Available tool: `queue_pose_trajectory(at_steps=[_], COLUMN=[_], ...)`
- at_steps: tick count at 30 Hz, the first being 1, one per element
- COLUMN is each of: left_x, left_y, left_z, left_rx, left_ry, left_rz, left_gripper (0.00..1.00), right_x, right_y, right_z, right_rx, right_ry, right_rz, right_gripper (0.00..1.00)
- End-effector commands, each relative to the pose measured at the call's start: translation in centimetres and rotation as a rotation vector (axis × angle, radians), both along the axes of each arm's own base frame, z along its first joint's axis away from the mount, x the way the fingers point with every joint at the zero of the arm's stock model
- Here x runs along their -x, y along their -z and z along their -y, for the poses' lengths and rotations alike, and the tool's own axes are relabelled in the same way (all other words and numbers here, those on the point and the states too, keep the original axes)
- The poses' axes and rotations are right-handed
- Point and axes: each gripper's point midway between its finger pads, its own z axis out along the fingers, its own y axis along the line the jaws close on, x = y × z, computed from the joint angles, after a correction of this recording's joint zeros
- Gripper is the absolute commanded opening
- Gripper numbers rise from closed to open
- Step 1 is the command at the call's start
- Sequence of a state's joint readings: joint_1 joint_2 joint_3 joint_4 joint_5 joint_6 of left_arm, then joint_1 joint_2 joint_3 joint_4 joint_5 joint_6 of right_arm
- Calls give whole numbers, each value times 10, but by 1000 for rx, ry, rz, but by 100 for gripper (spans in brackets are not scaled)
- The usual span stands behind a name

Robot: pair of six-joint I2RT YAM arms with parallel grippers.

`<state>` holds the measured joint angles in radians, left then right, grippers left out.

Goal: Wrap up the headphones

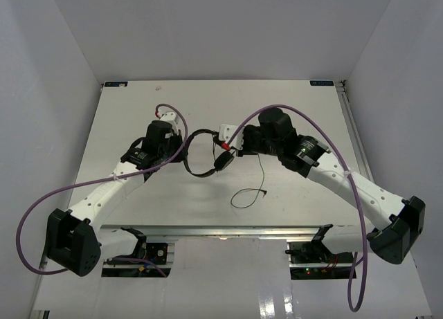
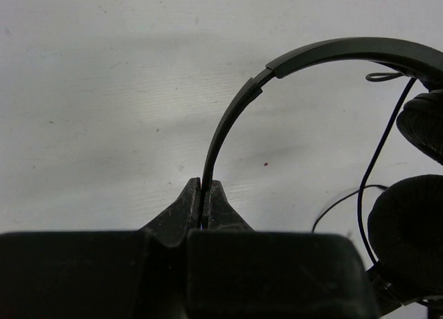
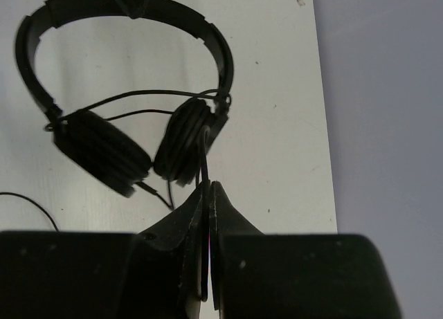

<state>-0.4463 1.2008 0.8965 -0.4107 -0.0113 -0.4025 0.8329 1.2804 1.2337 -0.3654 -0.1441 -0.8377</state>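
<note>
— Starting from the near edge of the table (image 1: 173, 208), what comes first?

— The loose end of the cord (image 1: 262, 174). It lies slack on the table, right of centre, curling into a small loop toward that near edge.

— And the headphones (image 1: 223, 160) themselves?

— Just beyond, about mid-table, strung between the two arms. The thin headband (image 2: 221, 125) arches toward the table's left side, and both padded earcups (image 3: 104, 149) sit together on the right.

— Who has hold of what?

— The left gripper (image 2: 204, 194) is clamped tight on the headband, its tips meeting with only the band's edge between them. The right gripper (image 3: 208, 194) is pinched together too, just above the earcups, with a thin black strand running into its tips. That looks like the cord where it leaves the cup, though it is too fine to be sure.

— Are the headphones resting on the table or raised?

— Raised; only the trailing cord plainly touches the surface.
</note>
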Motion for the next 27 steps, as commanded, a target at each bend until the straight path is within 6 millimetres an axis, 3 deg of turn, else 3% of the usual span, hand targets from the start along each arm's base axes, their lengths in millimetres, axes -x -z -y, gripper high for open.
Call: queue_pose_trajectory(at_steps=[1,13,17,22,27], left_x=[-12,-27,-31,-32,-41], left_y=[-56,-87,-93,-95,-88], left_z=[20,11,8,4,-10], left_rx=[232,394,443,461,459], left_ry=[-39,-151,-167,-173,-259], left_rz=[65,52,44,44,32], left_gripper=[0,0,0,0,0], right_x=[27,53,52,53,70], right_y=[2,1,7,1,-1], right_z=[11,38,44,50,44], right_rx=[-38,-72,-61,-73,-77], right_ry=[-81,-134,-125,-119,-213], right_rz=[-44,-82,-76,-66,-104], right_gripper=[8,8,8,8,8])
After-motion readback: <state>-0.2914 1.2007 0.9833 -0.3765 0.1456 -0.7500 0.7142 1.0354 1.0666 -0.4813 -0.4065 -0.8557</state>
